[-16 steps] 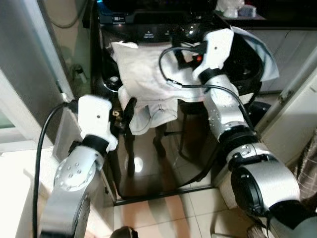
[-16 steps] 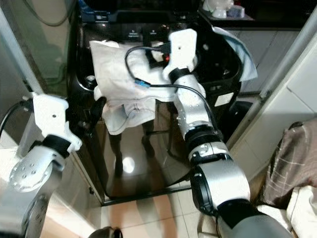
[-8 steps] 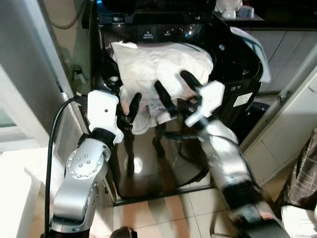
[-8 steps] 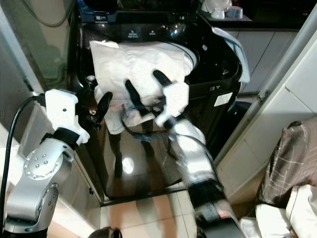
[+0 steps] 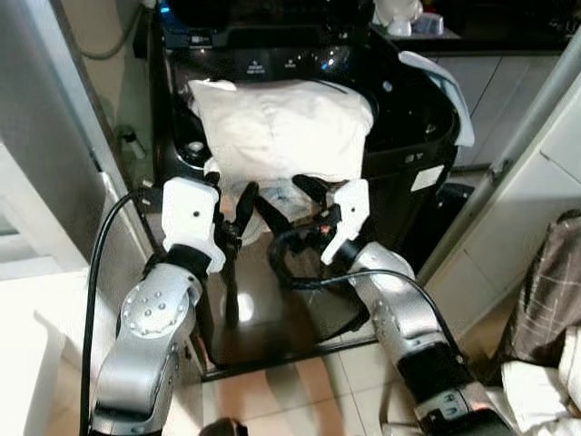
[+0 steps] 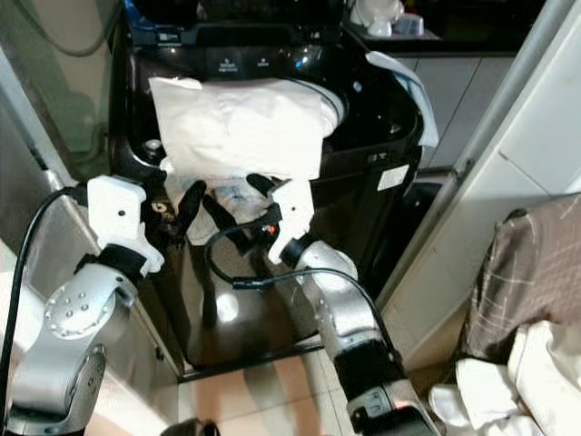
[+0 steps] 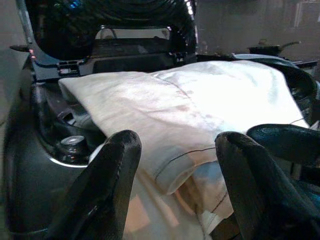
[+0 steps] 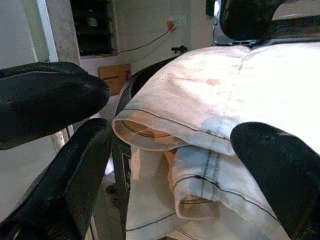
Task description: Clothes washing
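Observation:
A white garment lies over the front rim of the black top-loading washing machine, and its hem hangs down the front panel. Both grippers are held up in front of that hanging hem, side by side. My left gripper is open, with the folded edge of the garment just beyond its fingers. My right gripper is open too, and the rolled hem lies between its fingertips without being pinched. Part of the tub under the cloth is hidden.
A pale blue cloth hangs over the machine's right rim. The control panel is at the back. A grey wall panel stands close on the left, white cabinets on the right. Plaid fabric and white laundry lie at the lower right.
My right arm has drawn back from over the tub and dropped in front of the machine. The garment now lies flatter across the rim. My left gripper has stayed almost where it was, near the hem.

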Tool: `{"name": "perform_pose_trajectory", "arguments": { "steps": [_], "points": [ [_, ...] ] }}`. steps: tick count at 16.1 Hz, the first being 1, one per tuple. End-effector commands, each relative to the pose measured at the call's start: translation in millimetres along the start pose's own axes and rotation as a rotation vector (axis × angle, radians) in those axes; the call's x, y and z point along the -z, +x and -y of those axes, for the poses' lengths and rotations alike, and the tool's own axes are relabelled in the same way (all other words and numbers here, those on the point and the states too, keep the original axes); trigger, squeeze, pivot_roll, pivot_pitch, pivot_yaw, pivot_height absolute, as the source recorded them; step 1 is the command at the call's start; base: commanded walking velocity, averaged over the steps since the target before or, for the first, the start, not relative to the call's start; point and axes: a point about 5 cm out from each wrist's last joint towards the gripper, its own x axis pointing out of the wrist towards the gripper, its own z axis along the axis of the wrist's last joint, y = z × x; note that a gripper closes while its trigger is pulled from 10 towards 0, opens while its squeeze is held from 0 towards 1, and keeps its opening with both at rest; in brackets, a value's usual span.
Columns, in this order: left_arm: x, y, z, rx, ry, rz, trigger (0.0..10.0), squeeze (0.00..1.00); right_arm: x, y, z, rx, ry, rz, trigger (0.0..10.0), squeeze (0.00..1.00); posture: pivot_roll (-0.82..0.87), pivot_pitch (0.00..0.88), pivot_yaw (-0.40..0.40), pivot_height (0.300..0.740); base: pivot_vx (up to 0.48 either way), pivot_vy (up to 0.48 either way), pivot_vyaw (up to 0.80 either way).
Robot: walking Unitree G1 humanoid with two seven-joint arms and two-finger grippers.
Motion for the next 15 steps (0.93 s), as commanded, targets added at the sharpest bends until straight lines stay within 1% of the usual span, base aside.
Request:
{"name": "perform_pose_trajectory", "arguments": {
  "steps": [1,2,3,4,5,6,8,9,10,11,12,13,14,15],
  "points": [
    [-1.6,-2.9,0.7,0.003,0.015,0.006,10.0,0.0,5.1,5.9,6.3,0.026,0.0,-0.045,10.0,0.0,0.03,0.016,-0.03,0.74,0.0,0.0,0.0],
    [-1.1,-6.5,-0.4,-0.005,0.024,0.0,10.0,0.0,15.0,14.7,13.2,0.06,0.013,-0.094,10.0,0.0,0.04,0.019,-0.032,0.74,0.0,0.0,0.0],
    [-1.3,-7.9,-0.8,-0.008,0.027,-0.003,10.0,0.0,17.7,18.5,14.8,0.067,-0.002,-0.115,10.0,0.0,0.06,0.027,-0.031,0.74,0.0,0.0,0.0],
    [-1.5,-9.5,-1.1,-0.01,0.033,-0.007,10.0,0.0,18.6,24.4,19.3,0.076,-0.051,-0.145,10.0,0.0,0.06,0.027,-0.031,0.74,0.0,0.0,0.0],
    [-1.5,-10.2,-1.3,-0.011,0.038,-0.009,10.0,0.0,15.8,28.7,23.7,0.087,-0.083,-0.154,10.0,0.0,0.06,0.027,-0.031,0.74,0.0,0.0,0.0],
    [-1.5,-10.4,-1.3,-0.012,0.039,-0.009,10.0,0.0,13.9,30.3,25.3,0.092,-0.093,-0.154,10.0,0.0,0.06,0.027,-0.031,0.74,0.0,0.0,0.0],
    [-1.3,-10.6,-2.4,-0.016,0.044,-0.01,10.0,0.0,-0.1,40.2,33.3,0.115,-0.127,-0.126,10.0,0.0,0.08,0.023,-0.034,0.74,0.0,0.0,0.0],
    [-2.0,-10.0,-2.6,-0.017,0.046,-0.006,10.0,0.0,-26.4,51.7,45.2,0.15,-0.185,-0.056,10.0,0.0,0.08,0.018,-0.034,0.74,0.0,0.0,0.0],
    [-2.2,-9.0,-2.6,-0.017,0.047,-0.003,10.0,0.0,-39.9,56.4,50.5,0.166,-0.215,-0.017,10.0,0.0,0.07,0.007,-0.034,0.74,0.0,0.0,0.0],
    [-2.3,-7.1,-2.7,-0.016,0.047,0.001,10.0,0.0,-60.9,61.4,57.6,0.199,-0.261,0.05,10.0,0.0,0.07,0.0,-0.033,0.74,0.0,0.0,0.0],
    [-2.3,-5.0,-2.2,-0.013,0.047,0.005,10.0,0.0,-81.7,63.8,65.0,0.248,-0.314,0.115,10.0,0.0,0.06,0.0,-0.032,0.74,0.0,0.0,0.0],
    [-2.1,-3.4,-1.7,-0.011,0.046,0.007,10.0,0.0,-94.3,63.9,70.1,0.288,-0.344,0.156,10.0,0.0,0.05,0.0,-0.032,0.74,0.0,0.0,0.0],
    [-1.8,-0.4,-0.6,-0.005,0.045,0.013,10.0,0.0,-114.6,61.2,79.0,0.349,-0.378,0.231,10.0,0.0,0.04,0.0,-0.03,0.74,0.0,0.0,0.0],
    [-1.7,0.7,-0.2,-0.003,0.045,0.015,10.0,0.0,-120.1,59.5,81.6,0.365,-0.383,0.253,10.0,0.0,0.04,0.0,-0.03,0.74,0.0,0.0,0.0]
  ]
}}
